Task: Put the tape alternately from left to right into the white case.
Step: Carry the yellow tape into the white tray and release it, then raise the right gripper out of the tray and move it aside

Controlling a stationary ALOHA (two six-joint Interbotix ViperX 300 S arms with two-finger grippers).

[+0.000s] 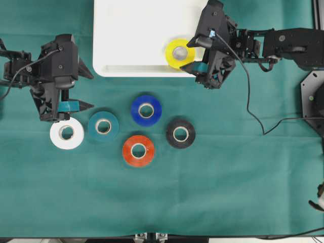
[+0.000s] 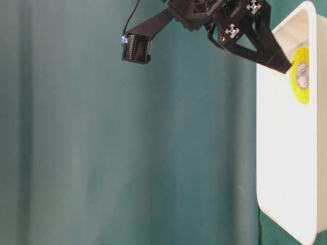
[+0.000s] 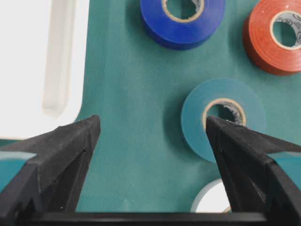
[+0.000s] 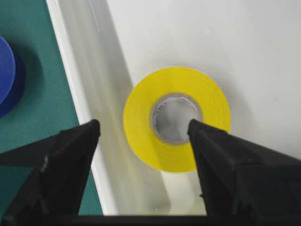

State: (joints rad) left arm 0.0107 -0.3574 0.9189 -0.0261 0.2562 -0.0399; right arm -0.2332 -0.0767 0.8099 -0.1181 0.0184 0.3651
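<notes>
A yellow tape (image 1: 180, 52) (image 4: 176, 80) lies flat in the white case (image 1: 131, 35) (image 4: 211, 37), near its front rim at the right end. My right gripper (image 1: 190, 56) (image 4: 143, 125) hangs open over it and grips nothing, with one finger above the roll's hole and the other above the rim. On the green cloth lie a white tape (image 1: 67, 133), a teal tape (image 1: 103, 126) (image 3: 193, 117), a blue tape (image 1: 146, 110) (image 3: 181, 23), a red tape (image 1: 138, 150) and a black tape (image 1: 180, 133). My left gripper (image 1: 87, 91) (image 3: 153, 125) is open and empty above the cloth, just beyond the white and teal rolls.
The case's front left corner (image 3: 28, 61) lies close ahead of the left gripper. A black cable (image 1: 250, 109) trails from the right arm across the cloth. The table-level view shows the case (image 2: 286, 153) on edge with the yellow roll (image 2: 301, 76) inside.
</notes>
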